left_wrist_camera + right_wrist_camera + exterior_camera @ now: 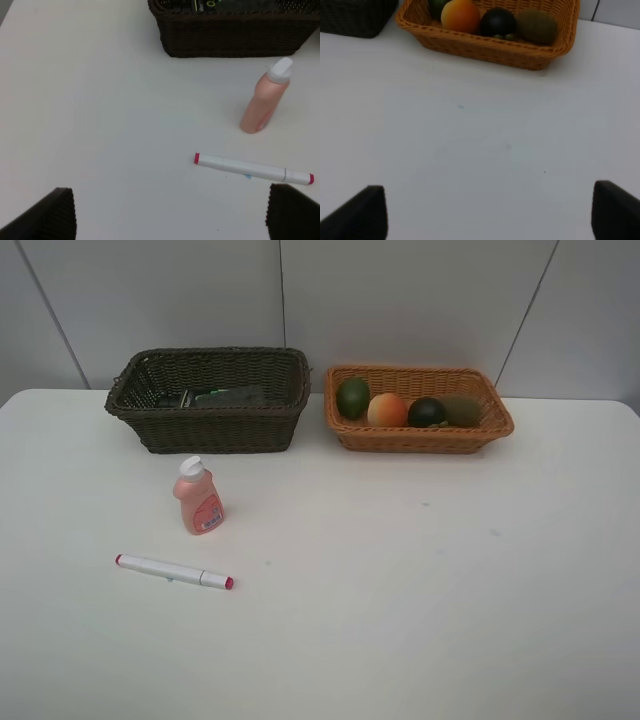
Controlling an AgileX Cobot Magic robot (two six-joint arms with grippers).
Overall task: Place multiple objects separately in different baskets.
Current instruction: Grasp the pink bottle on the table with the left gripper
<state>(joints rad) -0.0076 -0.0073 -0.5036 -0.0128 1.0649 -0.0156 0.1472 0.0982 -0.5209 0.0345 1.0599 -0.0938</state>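
We see what looks like a robotics lab's test station rather than a home: a plain white surface (420, 620) set against a bare grey panelled wall (400, 300). A few small props stand apart on it: a dark basket (215, 430), a tan basket (420, 438), a pink bottle (199, 500) and a marker (172, 571). The left pincer (175, 215) and right pincer (492, 215), both spread wide, edge the wrist views.

A white table (420, 620) stands before a pale grey panelled wall (400, 300).
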